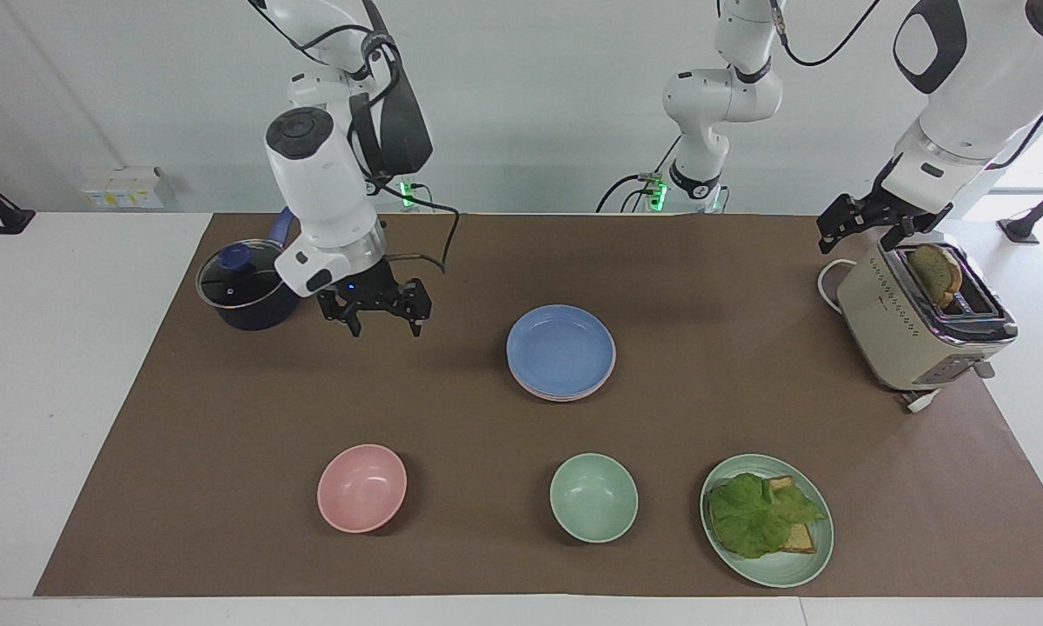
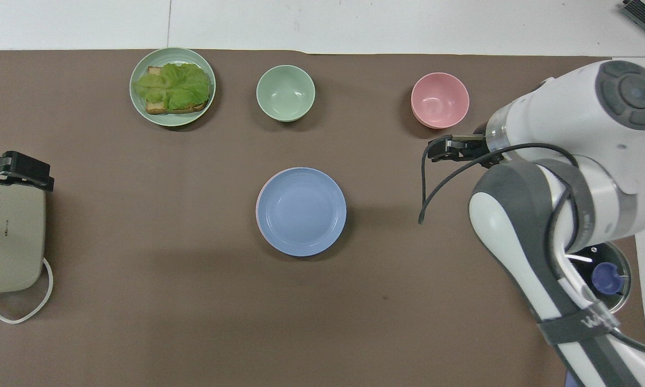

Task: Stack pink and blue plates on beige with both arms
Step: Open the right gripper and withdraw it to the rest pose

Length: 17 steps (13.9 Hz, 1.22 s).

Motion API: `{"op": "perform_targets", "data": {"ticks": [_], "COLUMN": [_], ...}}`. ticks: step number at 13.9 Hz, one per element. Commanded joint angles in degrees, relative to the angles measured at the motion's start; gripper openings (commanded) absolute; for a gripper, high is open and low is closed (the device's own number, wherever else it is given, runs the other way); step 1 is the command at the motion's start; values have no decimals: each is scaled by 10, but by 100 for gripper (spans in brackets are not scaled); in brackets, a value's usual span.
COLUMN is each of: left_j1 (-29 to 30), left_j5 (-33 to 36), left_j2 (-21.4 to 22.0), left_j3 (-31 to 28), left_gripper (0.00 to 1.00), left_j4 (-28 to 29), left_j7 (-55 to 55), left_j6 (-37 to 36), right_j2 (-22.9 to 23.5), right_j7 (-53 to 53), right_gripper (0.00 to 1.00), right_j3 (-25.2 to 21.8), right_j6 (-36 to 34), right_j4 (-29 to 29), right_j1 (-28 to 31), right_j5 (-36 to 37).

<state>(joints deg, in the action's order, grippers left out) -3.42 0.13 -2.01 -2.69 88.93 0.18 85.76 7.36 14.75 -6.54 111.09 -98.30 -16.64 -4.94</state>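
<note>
A: Where are the plates?

B: They sit in 1 stack near the middle of the brown mat (image 1: 730, 287). The blue plate (image 1: 561, 349) is on top, face up. Directly under it, only a thin edge of the pink plate (image 1: 610, 369) shows. Whether the beige plate lies at the bottom of the stack cannot be told from either view.

A: And the 2 grippers?

B: The right gripper (image 1: 381, 315) hangs in the air with its fingers spread apart and nothing between them. It is over bare mat, between the stack and the dark pot (image 1: 248, 287), and well clear of the plates. The left gripper (image 1: 865, 228) waits above the beige toaster (image 1: 917, 326) at the left arm's end of the table. Its fingers are also apart and it holds nothing.

A: What else is on the table?

B: 3 dishes stand in a row farther from the robots than the stack. A pink bowl (image 1: 362, 488) is toward the right arm's end, a green bowl (image 1: 594, 497) is in the middle, and a green plate (image 1: 807, 565) with lettuce (image 1: 756, 513) on bread is toward the left arm's end. The pot has a glass lid with a blue knob. A slice of bread (image 1: 936, 271) stands in the toaster's slot.
</note>
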Motion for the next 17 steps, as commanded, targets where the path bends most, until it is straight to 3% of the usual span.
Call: {"op": "perform_targets", "data": {"ticks": [1,8,13,17], "left_j1": [1,2,2,1], "left_j5": [8,8,9,9], "left_j2": [4,4,4,4], "left_j3": [1,1,1,1], "left_gripper": [100,100,100,100], "left_j4": [-3,-3,-3,-2], "left_j7": [2,2,2,2], "left_j6": [-9,-9,-9,-9], "right_j2": [-35,-83,-113,-120], "right_j7": [-9,-90,-86,-89], "right_gripper": [100,100,100,100], "right_j3": [5,4,4,6], "right_j6": [-35,-130,-158,-231], "right_j4": [-3,17,19,86], "right_j1": [36,120,122,122], "right_j5": [20,47,60,83]}}
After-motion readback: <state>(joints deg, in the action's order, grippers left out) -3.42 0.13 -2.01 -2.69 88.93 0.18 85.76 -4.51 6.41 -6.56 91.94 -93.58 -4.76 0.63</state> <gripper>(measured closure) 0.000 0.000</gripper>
